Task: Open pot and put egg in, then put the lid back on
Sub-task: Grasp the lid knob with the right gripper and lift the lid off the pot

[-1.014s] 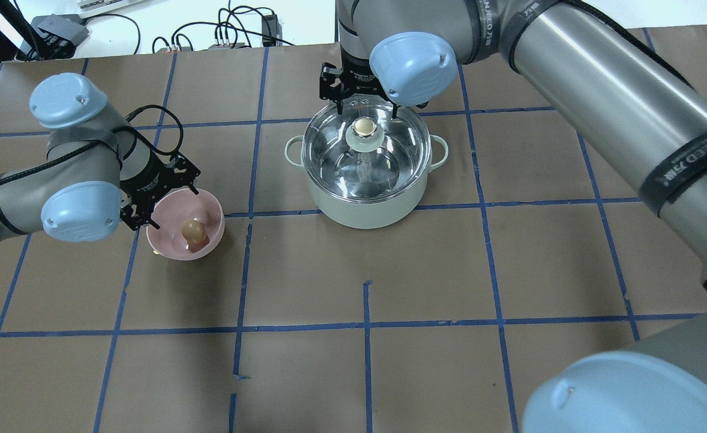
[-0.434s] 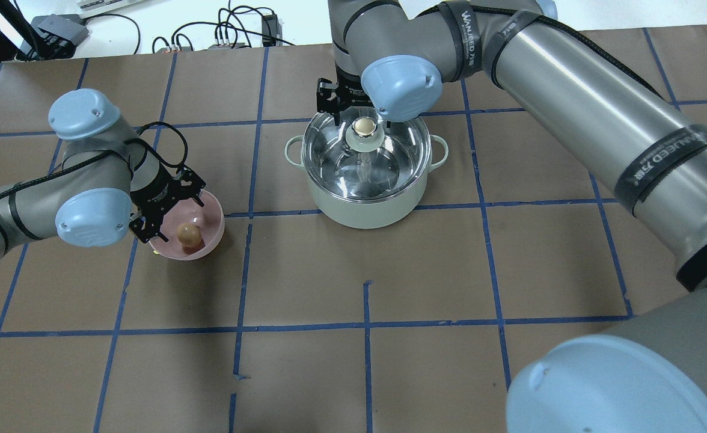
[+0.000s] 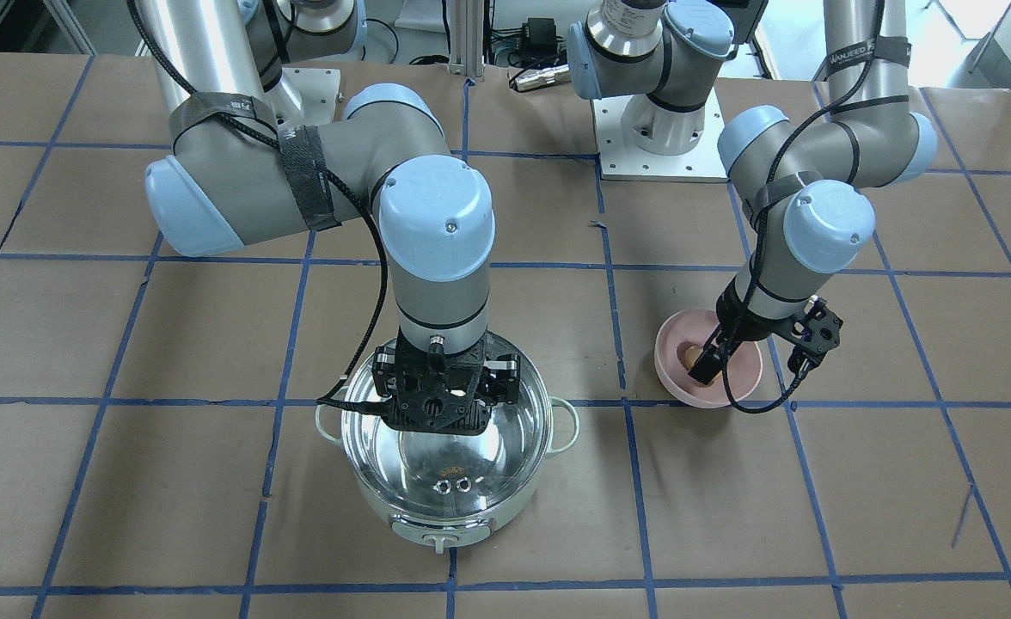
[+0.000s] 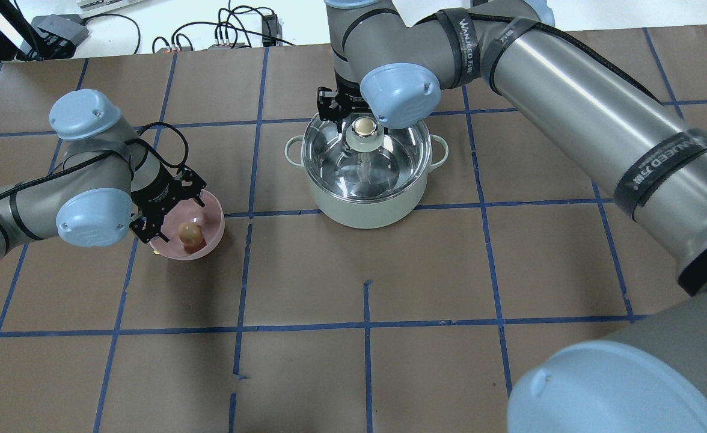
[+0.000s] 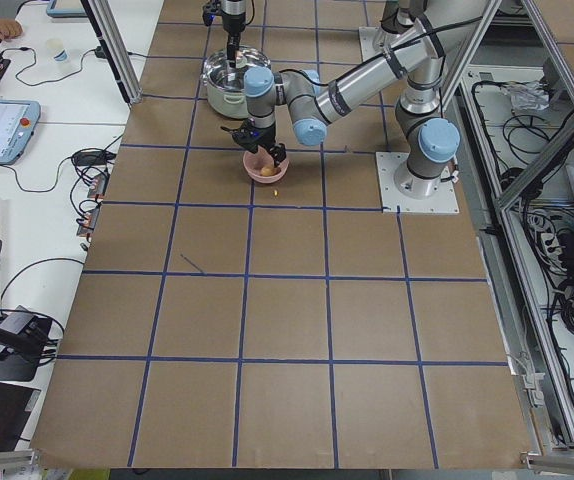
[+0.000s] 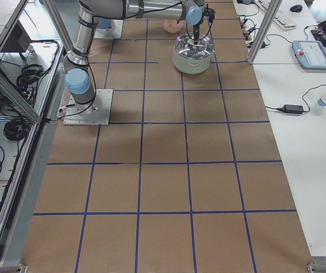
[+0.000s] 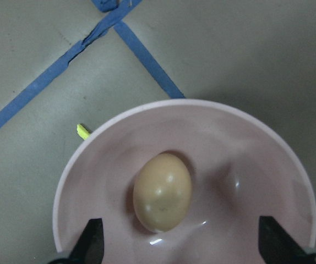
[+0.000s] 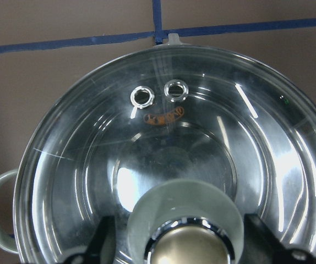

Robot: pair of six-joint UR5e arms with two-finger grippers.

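Clear glass lid (image 4: 389, 157) on shiny steel-lined pot (image 4: 361, 211); smooth, glossy egg (image 7: 162, 191).

So in the last second the right claw (image 4: 362, 130) dropped from up over the far rim of the pot (image 4: 359, 211) to right down at the knob (image 8: 188, 250) of the lid (image 4: 392, 168), with a finger on either side and not pinching yet. The left claw (image 4: 176, 219) swung in and sank lower into the pink bowl (image 4: 214, 227), closer to the egg (image 4: 189, 233).
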